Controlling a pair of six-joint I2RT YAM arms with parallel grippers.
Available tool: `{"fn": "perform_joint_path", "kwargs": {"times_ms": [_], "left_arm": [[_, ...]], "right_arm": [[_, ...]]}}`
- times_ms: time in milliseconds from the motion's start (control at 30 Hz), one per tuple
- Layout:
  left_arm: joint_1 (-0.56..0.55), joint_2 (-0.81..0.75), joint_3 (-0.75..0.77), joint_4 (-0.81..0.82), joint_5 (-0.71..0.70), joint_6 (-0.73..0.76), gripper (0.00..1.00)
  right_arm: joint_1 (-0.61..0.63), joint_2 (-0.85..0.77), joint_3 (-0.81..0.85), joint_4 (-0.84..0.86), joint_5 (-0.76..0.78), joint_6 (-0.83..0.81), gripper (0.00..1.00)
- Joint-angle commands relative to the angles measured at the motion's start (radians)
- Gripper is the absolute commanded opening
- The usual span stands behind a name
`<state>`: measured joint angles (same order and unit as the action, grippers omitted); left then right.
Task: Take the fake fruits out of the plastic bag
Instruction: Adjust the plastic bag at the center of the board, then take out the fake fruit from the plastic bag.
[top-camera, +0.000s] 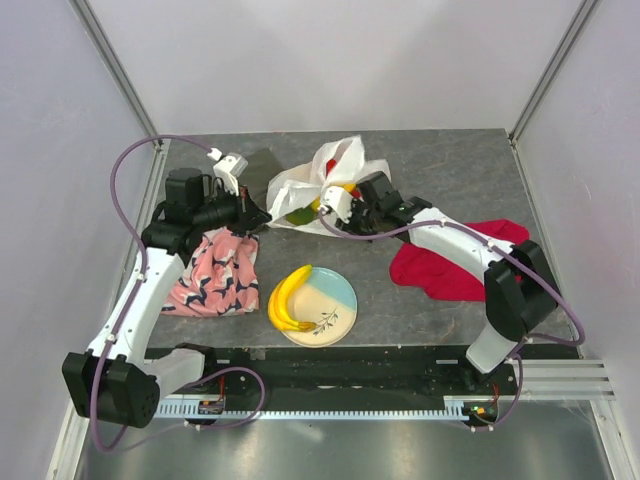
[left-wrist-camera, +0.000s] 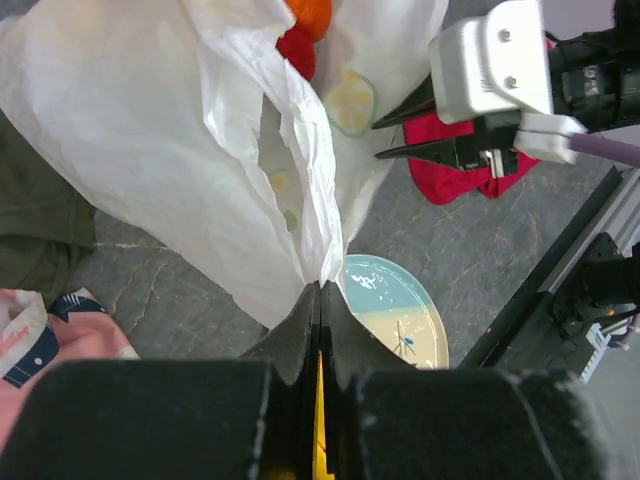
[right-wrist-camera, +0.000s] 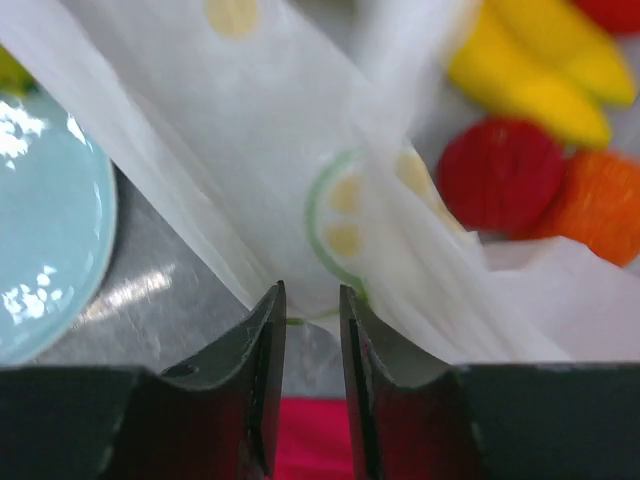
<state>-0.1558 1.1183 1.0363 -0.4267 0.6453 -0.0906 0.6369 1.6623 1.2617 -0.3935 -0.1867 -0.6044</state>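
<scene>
Looking down from the top: got the plastic bag (top-camera: 300, 180) heaped at the back middle of the table (top-camera: 450, 170), all crumpled and open on its right side. Found the left gripper (top-camera: 262, 216) pinched completely closed on a fold of the bag's near-left edge (zero gap between the jaws in the left wrist view, just white film squeezed up out of them). Spotted the right gripper (right-wrist-camera: 310, 305) at the bag's other side, jaws only a sliver apart, grey tabletop showing through the gap, tips right up against the lemon-printed film. Can't tell whether actually touching the film or merely just beside it; nothing gripped as far as visible.

Counting most of the fake fruits (right-wrist-camera: 540, 95) inside the bag: 1 yellow banana bunch (right-wrist-camera: 560, 40), 1 red ribbed ball (right-wrist-camera: 500, 175) touching 1 orange ball (right-wrist-camera: 600, 205), plus a greenish one (top-camera: 298, 214) peeking out near the left gripper. Already out: 1 more banana pair (top-camera: 287, 300) lying on the left side of the cream-and-blue plate (top-camera: 335, 300), near the table's front edge and well apart from the bag.

Also lying around: pink patterned cloth (top-camera: 215, 275) beneath the left arm, red cloth (top-camera: 450, 265) beneath the right arm, dark olive cloth (top-camera: 262, 165) tucked just behind the bag's left side.
</scene>
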Motion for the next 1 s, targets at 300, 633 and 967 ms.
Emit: {"fn": "perform_joint_path", "kwargs": {"times_ms": [300, 633, 967], "left_arm": [[-0.001, 0.087, 0.067, -0.027, -0.141, 0.103, 0.02], [-0.014, 0.140, 0.252, -0.008, -0.197, -0.007, 0.02], [-0.054, 0.072, 0.234, -0.059, -0.213, 0.034, 0.02]], "right_arm": [[-0.083, 0.016, 0.318, -0.096, -0.196, -0.005, 0.41], [-0.079, 0.014, 0.397, -0.045, -0.391, 0.126, 0.41], [-0.037, 0.333, 0.564, -0.036, -0.238, 0.247, 0.33]]}}
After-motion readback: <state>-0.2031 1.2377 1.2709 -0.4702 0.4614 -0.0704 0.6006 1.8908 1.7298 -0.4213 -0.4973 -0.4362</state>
